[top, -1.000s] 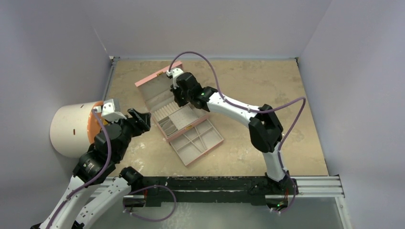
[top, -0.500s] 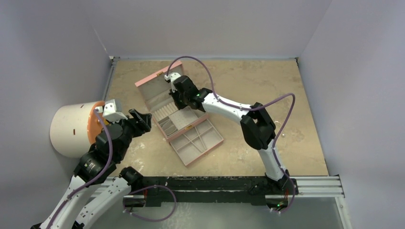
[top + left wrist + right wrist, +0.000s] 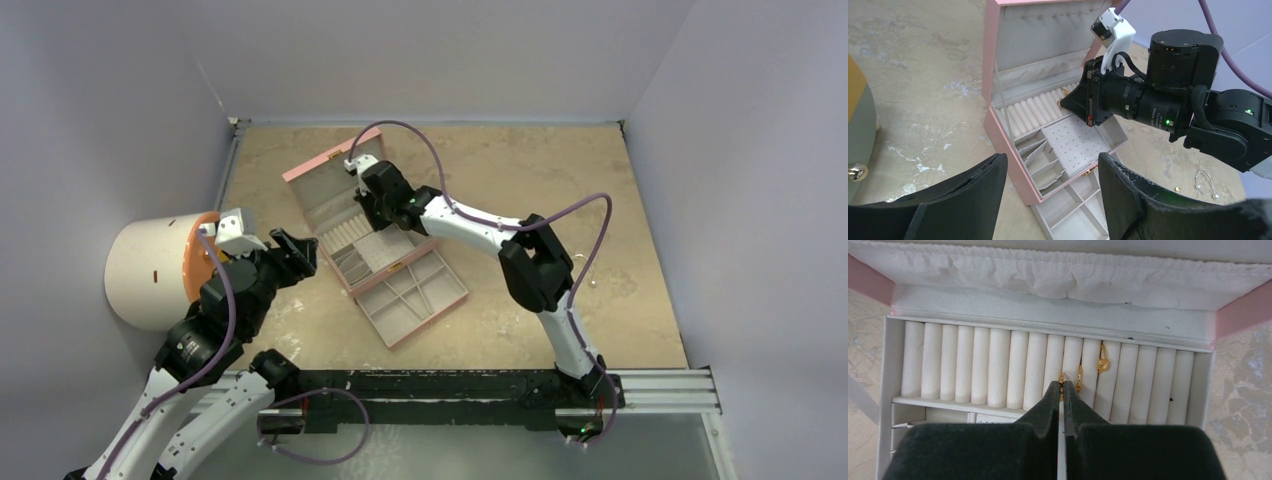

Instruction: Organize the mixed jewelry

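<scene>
Wide-open, the left claw hangs high over the tabletop with nothing between its fingers. It sits off the left flank of the pink box, and a white drum with an orange face is close on its left. Parked there it leaves the box free for the other arm, so I judge it is waiting rather than working.

Ahead of it and to the right, the box stands with its lid thrown back. A row of white ring rolls lies nearest the lid, with a dotted earring panel on the nearer side. A drawer tray is pulled out toward the arms.

The right claw is pressed shut, its tips down on the ring rolls. A gold ring sits right at the tips, in a groove between two rolls. Whether it is pinched or already seated, I cannot tell. Just right of the tips a second ring and a third ring are wedged in neighbouring grooves, which is how the rolls keep them upright and apart.

Far right of this claw, beyond its arm, a thin wire piece and a tiny gold bit lie loose on the tabletop. The sorting looks only part done.
</scene>
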Controlling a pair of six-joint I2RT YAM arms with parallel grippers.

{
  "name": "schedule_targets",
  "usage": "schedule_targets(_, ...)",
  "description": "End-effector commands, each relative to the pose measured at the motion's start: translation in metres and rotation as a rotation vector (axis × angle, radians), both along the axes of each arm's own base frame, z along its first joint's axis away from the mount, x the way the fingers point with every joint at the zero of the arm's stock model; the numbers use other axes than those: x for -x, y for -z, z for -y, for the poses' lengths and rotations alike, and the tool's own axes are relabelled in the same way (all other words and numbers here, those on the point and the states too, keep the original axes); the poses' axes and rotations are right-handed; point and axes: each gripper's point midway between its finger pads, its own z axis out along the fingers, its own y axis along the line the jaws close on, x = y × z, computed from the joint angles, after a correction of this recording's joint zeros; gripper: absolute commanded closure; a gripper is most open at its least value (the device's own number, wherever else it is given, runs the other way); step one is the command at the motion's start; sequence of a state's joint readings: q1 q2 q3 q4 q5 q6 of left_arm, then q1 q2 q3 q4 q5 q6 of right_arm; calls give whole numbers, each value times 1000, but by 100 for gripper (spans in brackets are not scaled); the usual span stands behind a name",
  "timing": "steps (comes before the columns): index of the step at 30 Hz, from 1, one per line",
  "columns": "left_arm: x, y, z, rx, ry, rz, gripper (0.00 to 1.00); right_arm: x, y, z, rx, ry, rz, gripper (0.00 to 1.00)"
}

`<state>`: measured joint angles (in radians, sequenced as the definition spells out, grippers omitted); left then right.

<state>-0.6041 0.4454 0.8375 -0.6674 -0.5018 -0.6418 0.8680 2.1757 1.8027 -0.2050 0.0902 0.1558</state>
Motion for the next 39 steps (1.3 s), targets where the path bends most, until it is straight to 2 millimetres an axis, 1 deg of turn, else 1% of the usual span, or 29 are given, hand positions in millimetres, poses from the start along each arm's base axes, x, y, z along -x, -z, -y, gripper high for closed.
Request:
schedule_targets(1, -2, -11, 1, 10, 7, 43, 33, -10, -12, -6, -33, 8, 33, 100)
schedule_targets(6, -2, -11, 1, 10, 6, 44, 33, -10, -4, -5, -21, 15, 26, 100)
schedule_targets(11, -2, -10, 1, 10, 7, 44, 34, -13, 11, -4, -5, 27, 21, 100)
schedule_targets(18, -2, -10, 1, 8, 7, 41, 33, -17, 26, -8, 5, 34, 12, 100)
schedule_targets(23, -2, -11, 0, 11, 5, 46, 34, -18, 30, -8, 6, 41, 13, 100)
schedule_targets(25, -2, -10, 0, 10, 5, 44, 34, -18, 27, -8, 3, 41, 15, 96)
schedule_targets(28, -2, -10, 1, 10, 5, 44, 34, -16, 18, -7, -15, 43, 17, 87)
schedule_targets(30, -2, -10, 0, 9, 3, 43, 33, -15, 8, -7, -37, 44, 24, 81)
schedule_targets(33, -2, -10, 0, 9, 3, 42, 34, -12, -10, -6, -67, 47, 38, 77)
schedule_targets(36, -2, -9, 1, 8, 3, 41, 34, -10, -34, -3, -109, 53, 64, 76)
schedule_targets(39, -3, -9, 1, 7, 3, 39, 34, -4, -67, 3, -157, 57, 94, 75)
